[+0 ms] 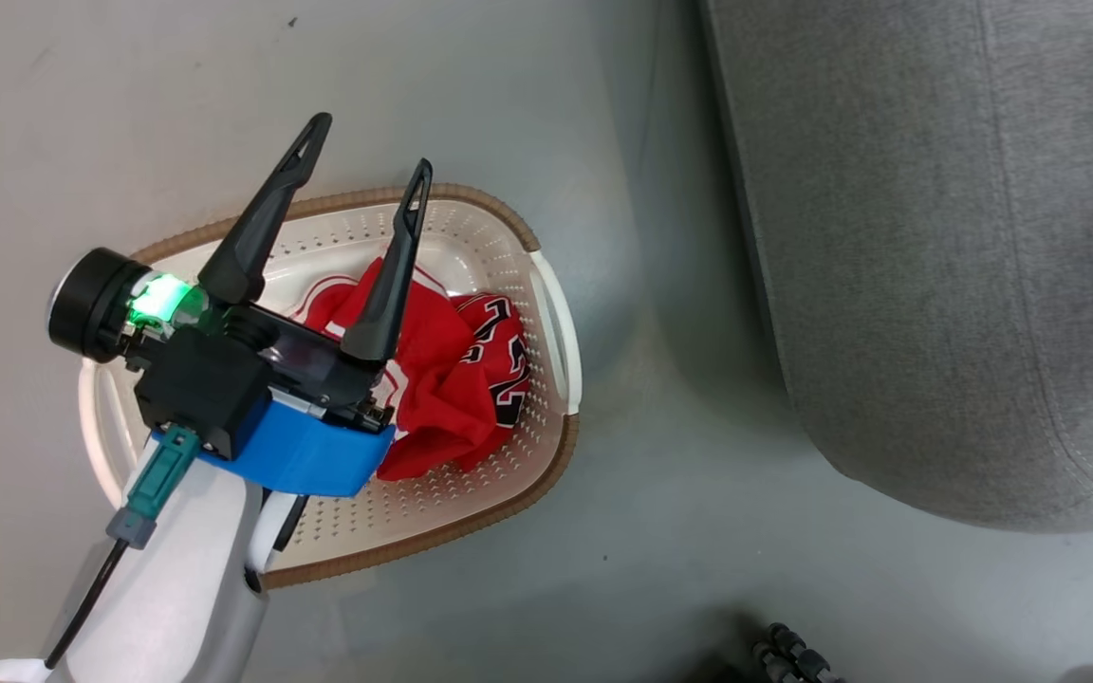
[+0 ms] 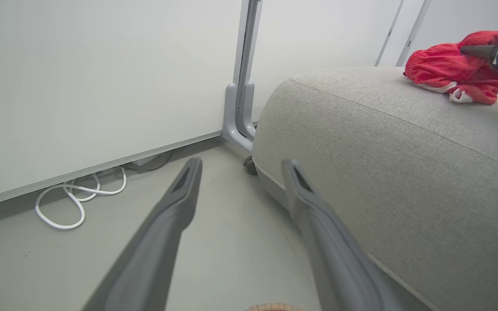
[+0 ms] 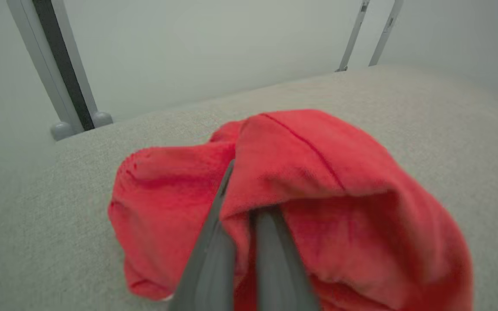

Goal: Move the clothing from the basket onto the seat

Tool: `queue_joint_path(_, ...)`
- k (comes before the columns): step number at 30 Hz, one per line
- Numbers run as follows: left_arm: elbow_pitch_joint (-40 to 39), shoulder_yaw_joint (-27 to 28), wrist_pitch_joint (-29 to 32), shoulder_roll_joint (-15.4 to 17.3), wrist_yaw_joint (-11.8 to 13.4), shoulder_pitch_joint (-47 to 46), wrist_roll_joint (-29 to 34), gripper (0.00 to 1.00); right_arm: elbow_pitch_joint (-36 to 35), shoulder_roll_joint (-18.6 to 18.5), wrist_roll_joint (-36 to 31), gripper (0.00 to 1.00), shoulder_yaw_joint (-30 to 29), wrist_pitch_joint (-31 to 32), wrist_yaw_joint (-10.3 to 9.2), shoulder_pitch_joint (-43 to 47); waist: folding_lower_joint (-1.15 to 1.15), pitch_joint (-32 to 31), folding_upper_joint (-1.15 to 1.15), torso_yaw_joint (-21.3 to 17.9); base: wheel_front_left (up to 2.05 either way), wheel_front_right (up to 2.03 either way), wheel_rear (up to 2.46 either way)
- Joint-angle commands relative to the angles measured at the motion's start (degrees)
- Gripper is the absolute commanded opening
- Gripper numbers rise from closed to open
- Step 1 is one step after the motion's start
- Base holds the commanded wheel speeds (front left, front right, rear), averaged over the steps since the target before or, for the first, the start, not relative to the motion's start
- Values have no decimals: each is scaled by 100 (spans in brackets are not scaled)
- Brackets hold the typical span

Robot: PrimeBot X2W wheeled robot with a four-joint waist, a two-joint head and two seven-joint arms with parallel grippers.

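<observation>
A: What is biggest here?
B: The light grey fabric sofa, rounded at the edge, with a stitched seam. Pale wall panels stand behind the sofa, and a grey post rises at the sofa's corner.
A: What lies between the sofa and the basket?
B: Grey floor, shadowed next to the sofa. The cream laundry basket, perforated and brown-rimmed, sits on it to the sofa's left in the head view, apart from the sofa.
A: What does it hold?
B: A crumpled red jersey with white trim and dark numerals. The left gripper hangs over the basket's half away from the sofa, jaws spread wide and holding nothing. Its body hides part of the jersey.
A: And on the sofa?
B: A second red garment lies on the sofa's top. The right gripper has its fingers nearly together, pinching a fold of it. Cloth covers one fingertip.
A: Small things?
B: A looped white cable lies on the floor by the panels, left of the sofa. A small dark round thing sits under the sofa's corner. A dark ridged thing below the sofa in the head view is cut off, and I cannot make it out.
</observation>
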Motion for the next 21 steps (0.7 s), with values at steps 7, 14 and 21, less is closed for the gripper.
queue_joint_path(7, 132, -59, -45, -5, -1, -149, -62, 100, 552, -15, -255, 100, -74, -149, 1, 108, -2, -66, 0, 137, 0, 0, 0)
queue_joint_path(14, 369, -86, -63, -117, 8, -95, -136, 100, 741, -69, -439, 100, -19, -229, 1, 268, -2, -404, 0, 178, 0, 0, 0)
queue_joint_path(21, 534, 18, -69, -305, 15, 98, -273, 100, 688, -10, -676, 100, 93, -252, 1, 599, -2, -952, 0, 207, 0, 0, 0)
